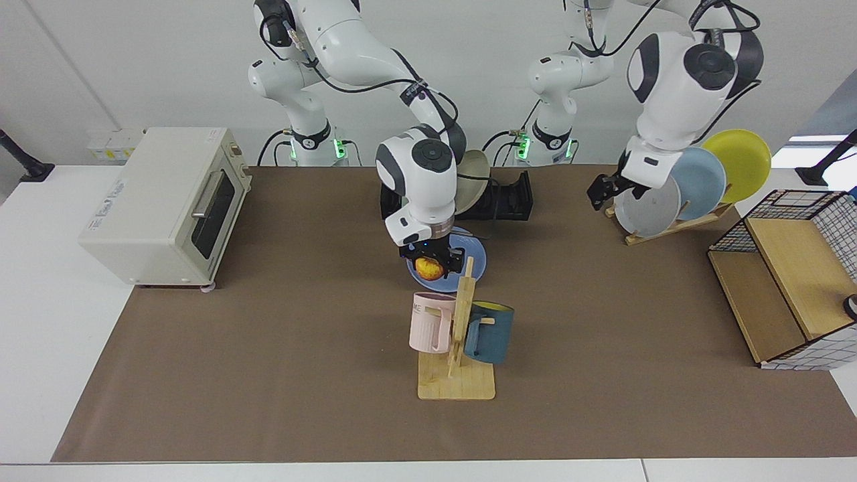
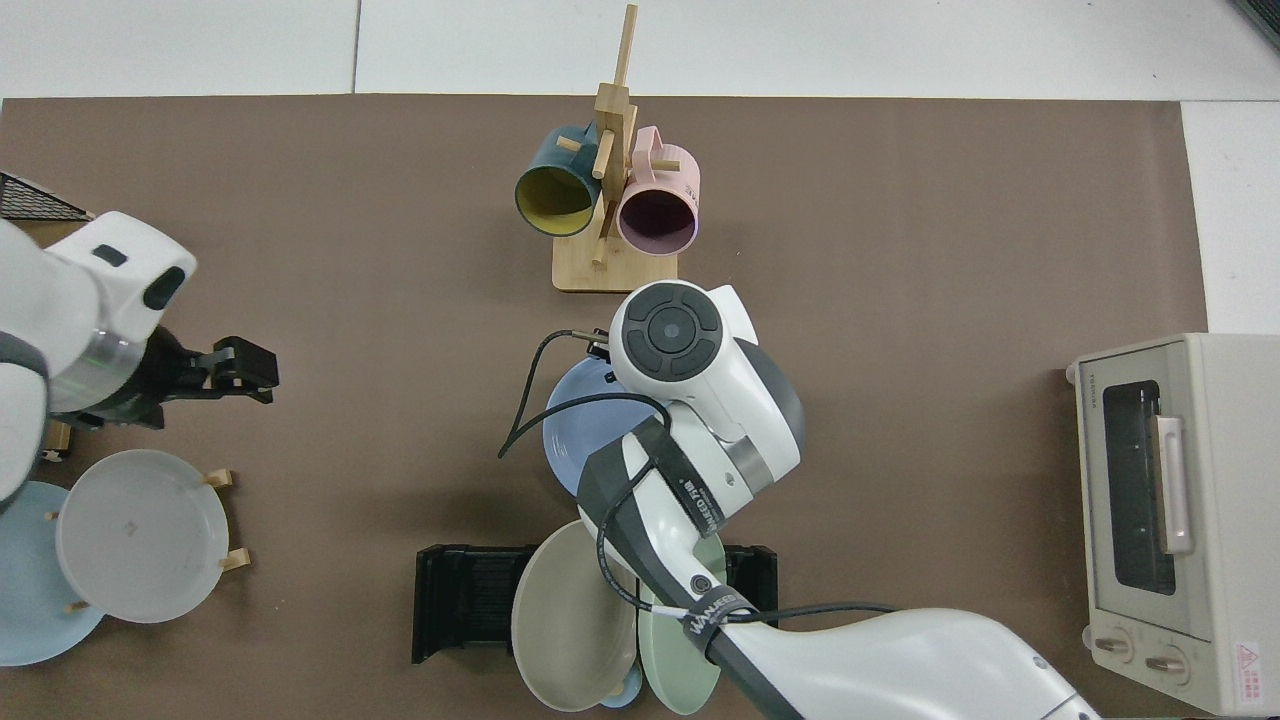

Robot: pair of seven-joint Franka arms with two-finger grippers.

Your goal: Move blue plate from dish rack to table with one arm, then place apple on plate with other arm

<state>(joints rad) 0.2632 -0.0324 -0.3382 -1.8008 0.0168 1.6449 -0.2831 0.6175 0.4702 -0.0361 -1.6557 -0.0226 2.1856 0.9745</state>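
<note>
Facing view: apple (image 1: 430, 268) above blue plate (image 1: 477, 252).

Legible markings:

- Arm strap (image 2: 708, 608), top view — white lettering on the black band around the reaching arm's cable, partly readable, beginning "WAN"; the rest cannot be made out.
- Pink mug (image 1: 429, 322), facing view — grey letters "ME" near the rim, the word cut off at the mug's edge.
- Toaster oven (image 2: 1170, 510), top view — a small brand word on the front upper corner and a red triangular warning sticker on its casing at the lower right; both too small to read.
</note>
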